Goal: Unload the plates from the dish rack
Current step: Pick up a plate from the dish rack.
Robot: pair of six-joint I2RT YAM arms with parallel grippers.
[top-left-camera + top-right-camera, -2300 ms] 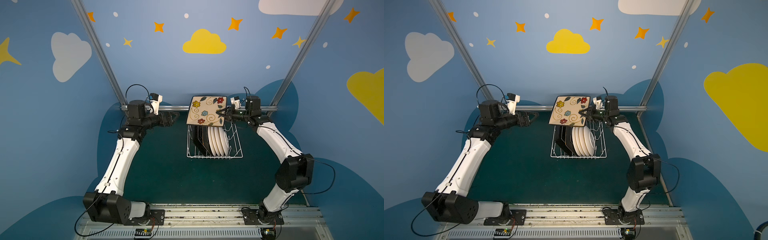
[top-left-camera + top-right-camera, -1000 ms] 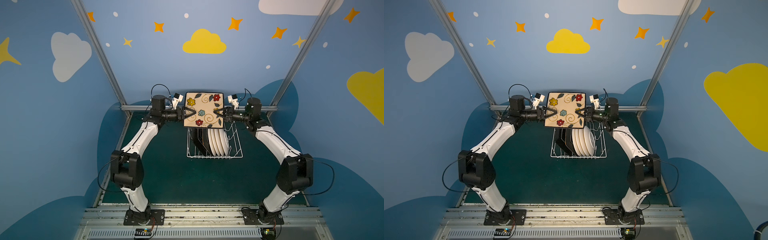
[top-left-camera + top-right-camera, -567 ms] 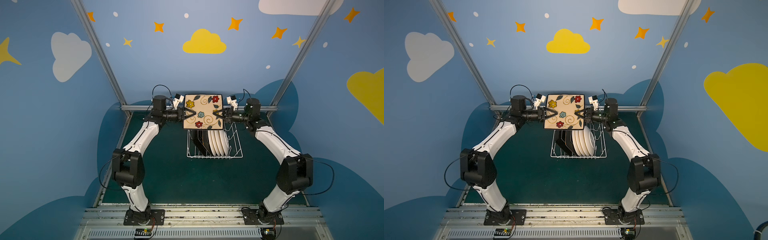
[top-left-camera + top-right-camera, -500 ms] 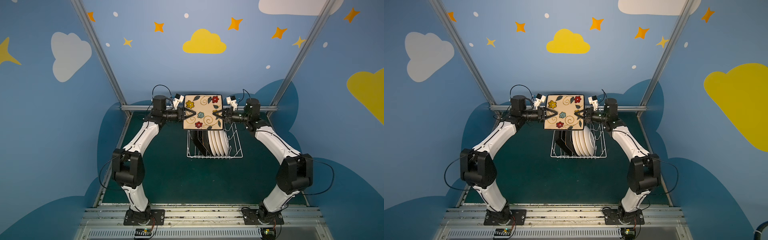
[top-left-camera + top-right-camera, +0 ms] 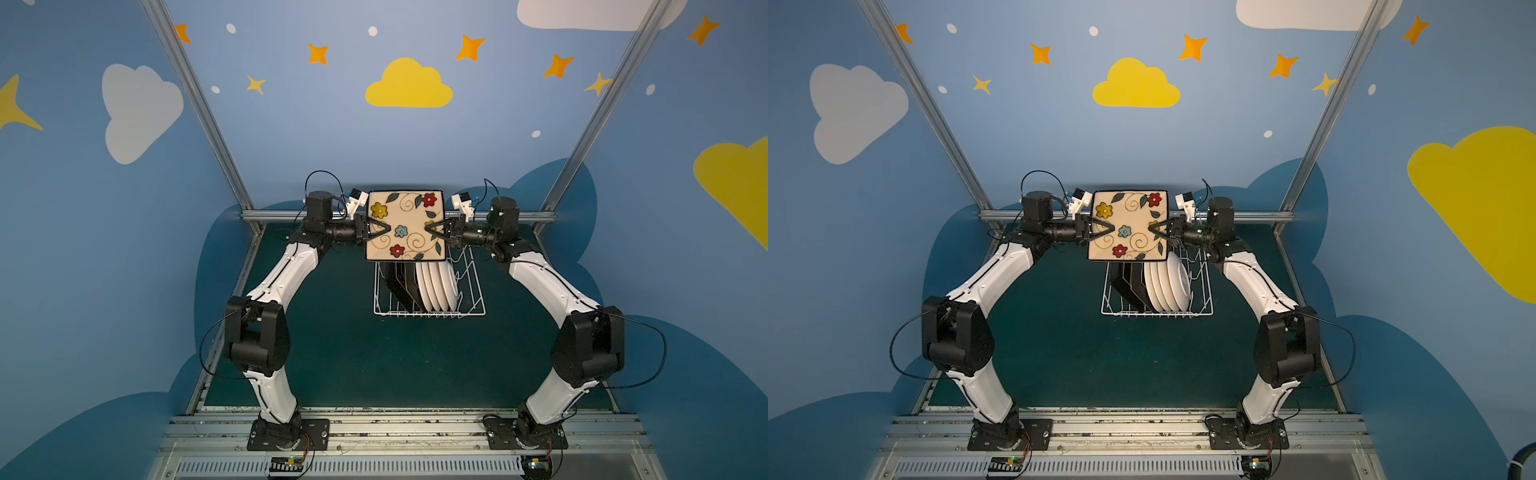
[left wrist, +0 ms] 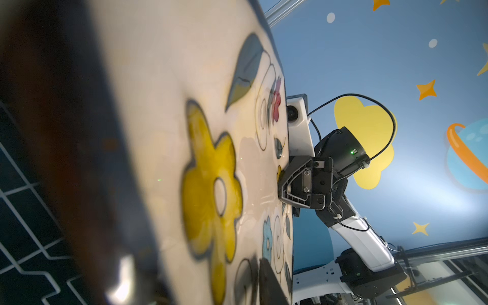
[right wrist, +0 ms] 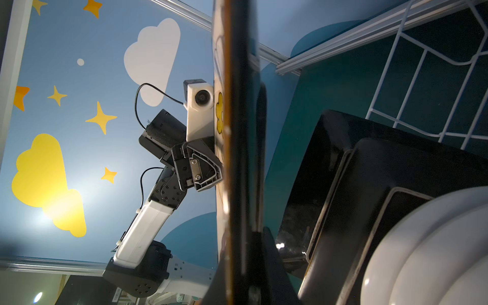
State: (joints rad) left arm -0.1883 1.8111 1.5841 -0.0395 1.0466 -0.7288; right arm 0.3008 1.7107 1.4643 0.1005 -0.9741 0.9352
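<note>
One square plate [image 5: 405, 226] aloft, four white plates [image 5: 436, 286]

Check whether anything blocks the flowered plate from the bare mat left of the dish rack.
Nothing visible lies on the mat there. The flowered plate hangs above the dish rack; only the left gripper reaches in from that side.

soft even light, blurred wrist foregrounds
</note>
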